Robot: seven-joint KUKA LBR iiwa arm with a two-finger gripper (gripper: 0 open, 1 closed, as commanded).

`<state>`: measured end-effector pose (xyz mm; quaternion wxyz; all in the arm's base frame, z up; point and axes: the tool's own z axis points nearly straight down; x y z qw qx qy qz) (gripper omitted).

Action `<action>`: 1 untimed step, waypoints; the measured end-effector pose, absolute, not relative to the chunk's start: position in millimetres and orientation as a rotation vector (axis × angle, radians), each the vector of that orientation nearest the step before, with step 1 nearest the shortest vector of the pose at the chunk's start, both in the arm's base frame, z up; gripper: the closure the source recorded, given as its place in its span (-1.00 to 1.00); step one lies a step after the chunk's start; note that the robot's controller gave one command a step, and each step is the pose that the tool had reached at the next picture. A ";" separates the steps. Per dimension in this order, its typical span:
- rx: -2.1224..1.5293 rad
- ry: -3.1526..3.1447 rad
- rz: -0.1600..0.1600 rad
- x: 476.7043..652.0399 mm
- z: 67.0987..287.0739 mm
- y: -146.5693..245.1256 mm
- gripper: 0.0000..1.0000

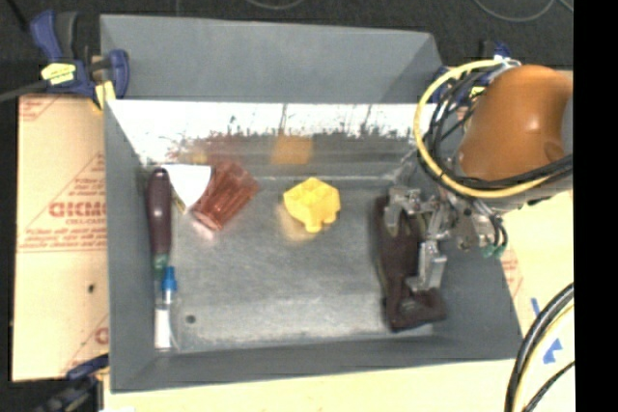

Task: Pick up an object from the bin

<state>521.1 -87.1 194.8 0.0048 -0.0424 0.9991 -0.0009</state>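
My gripper [417, 241] hangs at the right side of the bin, its metal fingers down over a dark maroon, cloth-like thing [398, 289] that lies along the right wall. The fingers stand against the top of that dark thing. A yellow lumpy block [311, 204] lies in the middle of the bin floor, to the left of the gripper and well apart from it.
A translucent red ribbed cup [223, 194] lies on its side at the back left with a white piece [189, 181] beside it. Along the left wall lies a dark-handled tool [158, 212] and a blue-and-clear pen-like thing [165, 304]. An orange dome and cables sit over the wrist.
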 end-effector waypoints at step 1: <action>-0.369 3.112 -0.005 518.2 147.1 -108.0 -1.00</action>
